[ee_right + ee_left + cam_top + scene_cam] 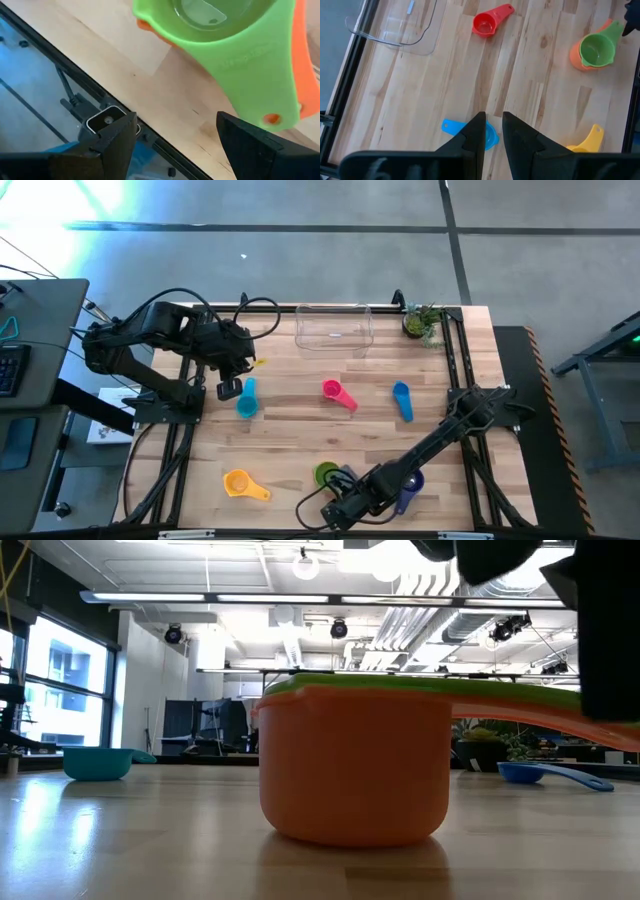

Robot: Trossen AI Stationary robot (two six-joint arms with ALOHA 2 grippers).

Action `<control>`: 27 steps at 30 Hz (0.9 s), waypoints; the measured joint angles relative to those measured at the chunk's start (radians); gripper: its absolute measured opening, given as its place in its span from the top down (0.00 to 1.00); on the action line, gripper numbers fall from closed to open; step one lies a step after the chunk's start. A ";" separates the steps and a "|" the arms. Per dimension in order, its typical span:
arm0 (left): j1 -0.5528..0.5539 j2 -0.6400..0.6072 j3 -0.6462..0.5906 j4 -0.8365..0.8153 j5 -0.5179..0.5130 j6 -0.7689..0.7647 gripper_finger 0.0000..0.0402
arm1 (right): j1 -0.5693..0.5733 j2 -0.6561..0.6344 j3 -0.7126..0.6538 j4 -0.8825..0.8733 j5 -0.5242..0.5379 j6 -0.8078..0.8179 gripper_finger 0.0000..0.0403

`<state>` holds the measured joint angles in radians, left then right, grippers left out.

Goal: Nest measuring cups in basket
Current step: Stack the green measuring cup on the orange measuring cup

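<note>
A green measuring cup (210, 25) sits nested in an orange one (350, 765) near the table's front edge, their handles (260, 75) lying one on the other. My right gripper (180, 140) hangs open just off the handles' free end and slants down at it; I cannot tell if a finger touches. My left gripper (493, 117) hovers over a teal cup (246, 397) at the left, its fingers a narrow gap apart with nothing between them. The clear basket (333, 328) stands at the far edge. Pink (338, 393), blue (402, 400) and yellow (240, 483) cups lie loose on the table.
A purple cup (408, 492) lies partly under my right arm near the front edge. A small potted plant (420, 320) stands at the far right corner beside the basket. Black frame rails run along the table's left and right sides.
</note>
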<state>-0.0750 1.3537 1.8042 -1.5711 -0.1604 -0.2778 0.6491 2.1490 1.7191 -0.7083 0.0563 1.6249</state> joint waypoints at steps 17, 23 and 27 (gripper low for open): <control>0.000 0.000 0.000 0.000 0.000 0.000 0.86 | -0.001 0.000 0.000 -0.061 0.048 0.043 0.34; 0.000 0.000 0.000 0.000 0.000 0.000 0.86 | -0.001 0.000 0.000 -0.069 0.044 0.043 0.34; 0.000 0.000 0.000 0.000 0.000 0.000 0.86 | -0.001 -0.005 0.000 -0.069 0.043 0.043 0.34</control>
<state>-0.0748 1.3537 1.8042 -1.5711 -0.1604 -0.2775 0.6479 2.1440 1.7191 -0.7770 0.0992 1.6684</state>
